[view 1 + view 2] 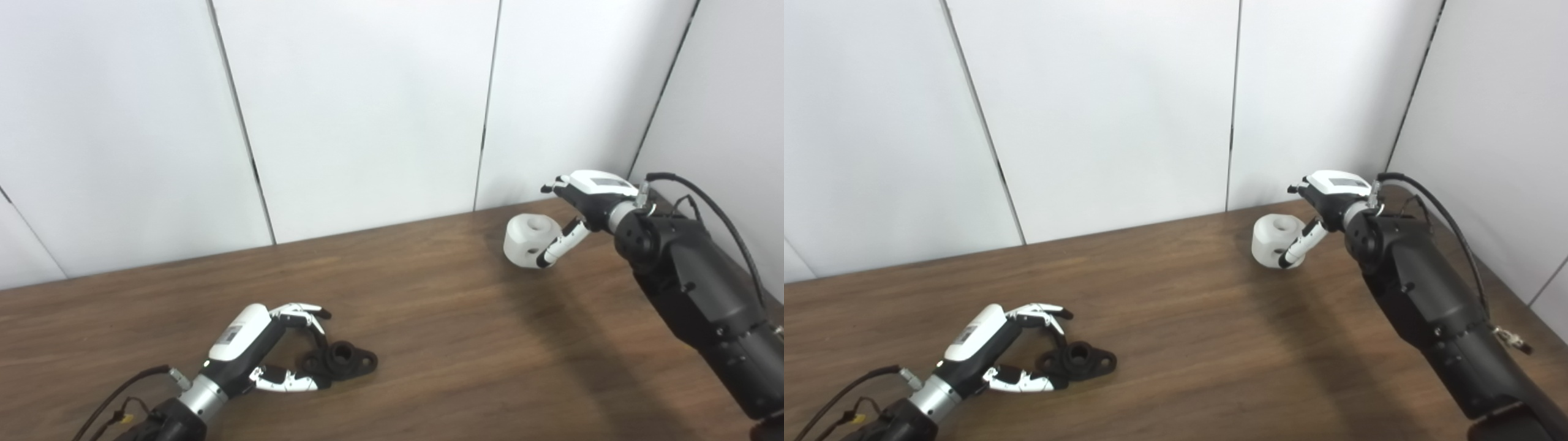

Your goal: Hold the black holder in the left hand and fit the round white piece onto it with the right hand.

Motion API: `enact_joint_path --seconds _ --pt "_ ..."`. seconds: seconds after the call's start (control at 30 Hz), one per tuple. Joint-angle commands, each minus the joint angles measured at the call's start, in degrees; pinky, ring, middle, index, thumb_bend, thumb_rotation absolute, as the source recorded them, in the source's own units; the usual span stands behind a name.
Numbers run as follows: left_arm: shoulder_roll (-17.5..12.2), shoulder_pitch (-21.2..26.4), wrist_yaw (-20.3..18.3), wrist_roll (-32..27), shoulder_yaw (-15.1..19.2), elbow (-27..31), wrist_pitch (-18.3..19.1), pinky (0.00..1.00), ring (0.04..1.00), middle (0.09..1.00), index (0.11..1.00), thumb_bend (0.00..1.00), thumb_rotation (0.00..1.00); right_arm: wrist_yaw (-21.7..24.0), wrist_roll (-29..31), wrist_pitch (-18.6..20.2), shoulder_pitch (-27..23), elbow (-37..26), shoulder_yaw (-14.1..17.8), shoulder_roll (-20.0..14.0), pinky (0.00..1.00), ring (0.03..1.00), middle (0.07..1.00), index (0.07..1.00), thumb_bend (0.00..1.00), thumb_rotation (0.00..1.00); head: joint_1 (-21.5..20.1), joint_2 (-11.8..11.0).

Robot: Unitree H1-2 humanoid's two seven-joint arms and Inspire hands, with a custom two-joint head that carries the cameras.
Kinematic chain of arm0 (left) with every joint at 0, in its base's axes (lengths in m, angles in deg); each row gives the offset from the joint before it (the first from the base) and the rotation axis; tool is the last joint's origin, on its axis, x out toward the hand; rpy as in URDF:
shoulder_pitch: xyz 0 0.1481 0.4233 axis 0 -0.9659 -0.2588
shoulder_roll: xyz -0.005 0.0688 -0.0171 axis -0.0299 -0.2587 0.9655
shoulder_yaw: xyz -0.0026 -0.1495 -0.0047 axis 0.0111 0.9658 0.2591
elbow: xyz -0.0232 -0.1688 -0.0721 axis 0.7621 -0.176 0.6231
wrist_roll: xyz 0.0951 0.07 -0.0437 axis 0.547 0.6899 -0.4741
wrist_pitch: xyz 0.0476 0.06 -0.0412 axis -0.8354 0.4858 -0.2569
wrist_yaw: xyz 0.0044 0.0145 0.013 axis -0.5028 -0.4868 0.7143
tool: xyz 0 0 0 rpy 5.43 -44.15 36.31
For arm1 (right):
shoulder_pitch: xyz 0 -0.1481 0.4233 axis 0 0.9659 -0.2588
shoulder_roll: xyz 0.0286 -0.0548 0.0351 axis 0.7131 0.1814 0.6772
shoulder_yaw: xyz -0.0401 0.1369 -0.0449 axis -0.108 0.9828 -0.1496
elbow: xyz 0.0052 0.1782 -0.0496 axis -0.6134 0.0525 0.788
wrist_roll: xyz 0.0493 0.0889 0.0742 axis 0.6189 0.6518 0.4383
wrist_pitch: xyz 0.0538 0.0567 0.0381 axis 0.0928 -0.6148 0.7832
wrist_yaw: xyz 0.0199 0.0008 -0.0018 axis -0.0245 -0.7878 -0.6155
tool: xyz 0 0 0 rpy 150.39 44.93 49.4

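The black holder (344, 359), a flat flanged part with a round hub, lies on the wooden table at the front left. My left hand (264, 348) is open around its left end, with the fingers (304, 314) above and the thumb (288, 382) touching it from below. The round white piece (528, 240), with a hole in its top, sits at the back right near the wall. My right hand (589, 199) is open beside it. Its thumb (558, 246) rests against the piece's right side and its fingers are spread above, clear of the piece.
White wall panels (367, 122) close off the table's back and right side, just behind the right hand. Bare brown table (441, 318) stretches between the two hands. Cables trail from both forearms.
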Motion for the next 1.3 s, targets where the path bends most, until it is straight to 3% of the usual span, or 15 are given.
enact_joint_path --seconds 0.0,0.5,0.97,1.27 --pt "-3.21 -4.26 -4.27 2.21 -1.97 -3.17 0.74 0.67 0.800 0.775 0.487 0.52 0.05 -2.29 0.23 -0.69 -3.12 0.17 0.13 -1.20 0.96 0.996 1.000 0.915 0.98 0.36 -0.03 0.06" --pt "-3.14 -5.03 -5.18 1.79 -0.82 -1.99 0.75 0.66 0.800 0.774 0.487 0.52 0.04 -9.79 3.61 -3.31 -4.86 10.43 -2.16 0.72 0.95 0.987 0.987 0.903 0.96 0.38 0.60 -0.18" --pt "-3.30 -5.85 -6.79 2.83 0.85 -0.26 0.75 0.67 0.800 0.777 0.487 0.52 0.04 -12.64 5.86 -3.40 -5.12 11.27 -3.76 0.86 0.92 0.957 0.967 0.881 0.94 0.38 1.05 0.23" --pt "-2.88 -6.40 -8.87 3.47 2.65 0.00 0.77 0.68 0.805 0.779 0.487 0.52 0.04 -15.74 6.47 -3.90 -4.62 9.15 -3.33 1.17 0.83 0.890 0.897 0.730 0.87 0.34 1.05 0.50"
